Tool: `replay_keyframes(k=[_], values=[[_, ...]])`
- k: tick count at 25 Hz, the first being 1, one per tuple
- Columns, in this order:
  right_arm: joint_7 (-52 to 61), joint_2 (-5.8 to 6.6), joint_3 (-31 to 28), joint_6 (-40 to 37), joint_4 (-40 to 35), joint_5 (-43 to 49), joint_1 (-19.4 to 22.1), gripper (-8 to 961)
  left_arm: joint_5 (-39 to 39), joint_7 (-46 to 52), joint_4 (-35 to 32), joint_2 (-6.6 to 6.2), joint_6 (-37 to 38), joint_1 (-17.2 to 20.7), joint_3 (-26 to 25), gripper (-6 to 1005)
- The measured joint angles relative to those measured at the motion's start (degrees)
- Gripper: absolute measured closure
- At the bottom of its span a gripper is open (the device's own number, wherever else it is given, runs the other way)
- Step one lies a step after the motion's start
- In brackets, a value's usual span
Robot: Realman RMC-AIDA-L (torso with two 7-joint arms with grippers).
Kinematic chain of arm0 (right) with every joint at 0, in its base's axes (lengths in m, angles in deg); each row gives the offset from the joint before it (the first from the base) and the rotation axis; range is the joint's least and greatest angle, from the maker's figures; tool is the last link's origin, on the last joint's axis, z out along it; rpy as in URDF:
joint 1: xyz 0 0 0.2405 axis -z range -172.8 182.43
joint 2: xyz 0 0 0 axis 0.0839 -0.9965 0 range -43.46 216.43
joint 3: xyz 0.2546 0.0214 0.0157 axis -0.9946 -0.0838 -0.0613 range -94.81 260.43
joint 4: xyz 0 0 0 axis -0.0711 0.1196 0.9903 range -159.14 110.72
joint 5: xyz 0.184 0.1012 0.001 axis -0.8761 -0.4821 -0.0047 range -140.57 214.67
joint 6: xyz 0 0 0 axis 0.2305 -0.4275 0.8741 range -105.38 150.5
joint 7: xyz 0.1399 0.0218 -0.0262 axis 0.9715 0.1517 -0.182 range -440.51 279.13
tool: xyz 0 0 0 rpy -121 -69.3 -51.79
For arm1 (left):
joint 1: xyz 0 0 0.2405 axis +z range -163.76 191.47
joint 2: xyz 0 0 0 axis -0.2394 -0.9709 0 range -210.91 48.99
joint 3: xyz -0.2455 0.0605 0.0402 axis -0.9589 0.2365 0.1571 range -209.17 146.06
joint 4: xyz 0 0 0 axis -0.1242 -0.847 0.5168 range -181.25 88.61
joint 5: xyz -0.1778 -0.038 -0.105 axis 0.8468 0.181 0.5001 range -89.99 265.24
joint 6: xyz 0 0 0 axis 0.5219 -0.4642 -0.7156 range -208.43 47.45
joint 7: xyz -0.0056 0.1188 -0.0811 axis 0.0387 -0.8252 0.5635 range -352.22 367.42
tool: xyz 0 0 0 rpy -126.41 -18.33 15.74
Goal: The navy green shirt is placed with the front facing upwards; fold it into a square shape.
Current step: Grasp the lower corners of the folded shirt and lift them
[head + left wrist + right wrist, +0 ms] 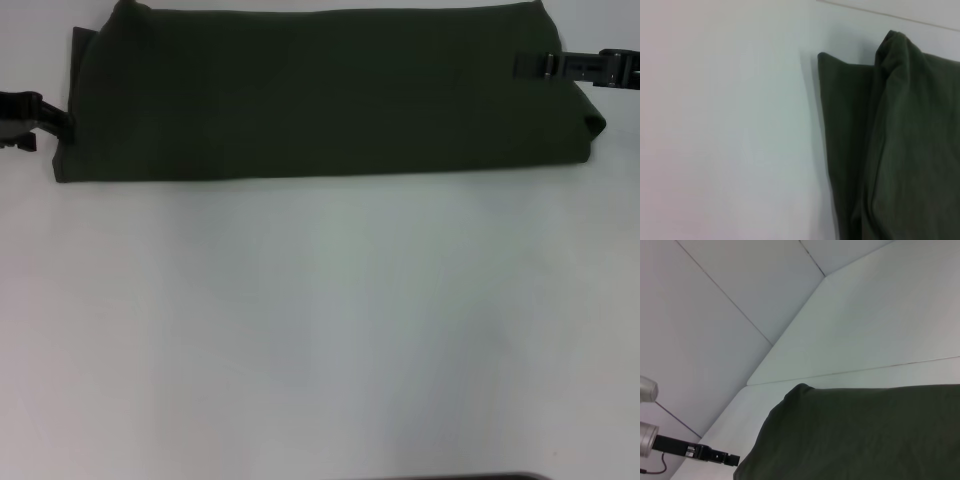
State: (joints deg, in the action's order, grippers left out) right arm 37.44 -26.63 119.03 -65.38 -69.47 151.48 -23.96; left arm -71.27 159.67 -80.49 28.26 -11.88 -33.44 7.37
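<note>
You have the navy green shirt [320, 95] lying as a long, dark olive band across the far side of the worktop; it's folded lengthwise, its near edge running straight; no lettering or collar shows; at its left end a lower layer [840, 125] sticks out beyond the top fold.

- The navy green shirt [900, 150] fills the picture from about 1 o'clock round to 5 o'clock.
- It lies in folded layers: a flat lower layer ends in a pointed corner near 12 o'clock, with a rumpled upper fold over it.
- The pale desk [725, 130] takes up the 9 o'clock half.
- A thin seam crosses the desk at 1 o'clock.
</note>
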Motion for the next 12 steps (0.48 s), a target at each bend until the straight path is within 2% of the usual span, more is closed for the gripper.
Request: replay_keyframes(k=[12], values=[[0.52, 0.23, 0.34, 0.64, 0.00, 0.00, -0.02, 23, 0.25, -0.57, 3.95, -0.30, 0.44, -0.41, -0.14, 469]])
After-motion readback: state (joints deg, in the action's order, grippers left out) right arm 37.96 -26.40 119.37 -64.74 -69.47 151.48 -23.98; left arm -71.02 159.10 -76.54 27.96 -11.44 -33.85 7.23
